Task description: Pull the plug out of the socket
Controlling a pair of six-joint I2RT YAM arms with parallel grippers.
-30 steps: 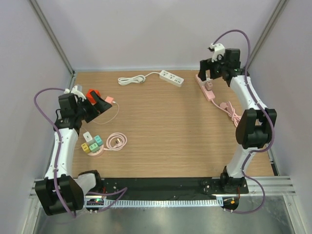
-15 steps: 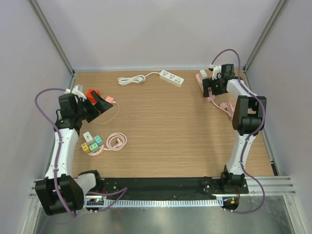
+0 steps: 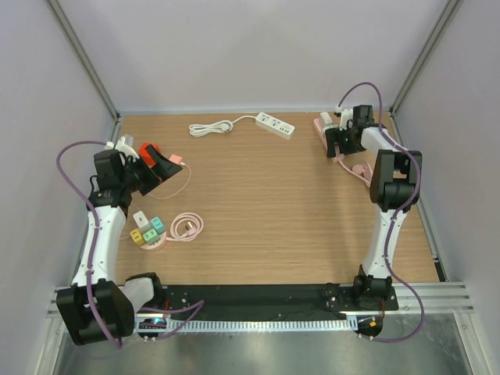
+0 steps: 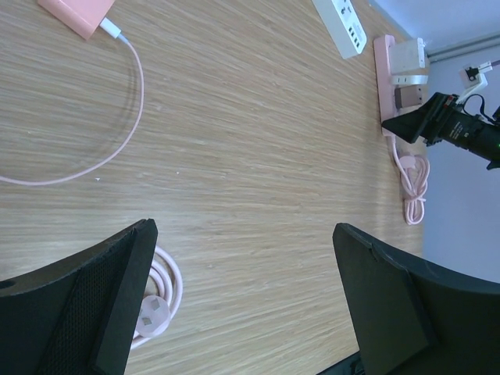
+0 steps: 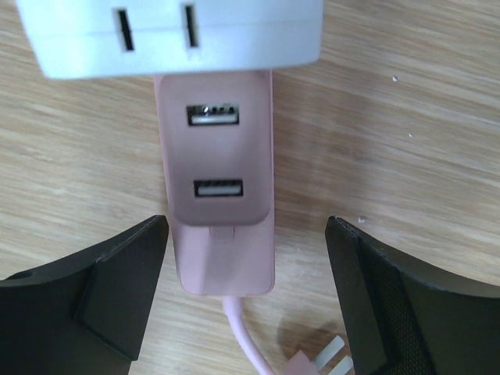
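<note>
A pink power strip lies at the back right of the table. A pink two-port USB charger and a white adapter are plugged into it. My right gripper is open just above the strip's cord end, with one finger on each side and neither touching it; it also shows in the top view. The strip's pink cord runs out between the fingers. My left gripper is open and empty over the left of the table. The strip also shows far off in the left wrist view.
A white power strip with a coiled cord lies at the back middle. A red object and a small pink block with a cable lie by my left gripper. A coiled pink cable and a multi-colour adapter lie front left. The right wall is close.
My right arm has come down from a raised pose at the back right to just above the pink strip. The left arm has not moved.
</note>
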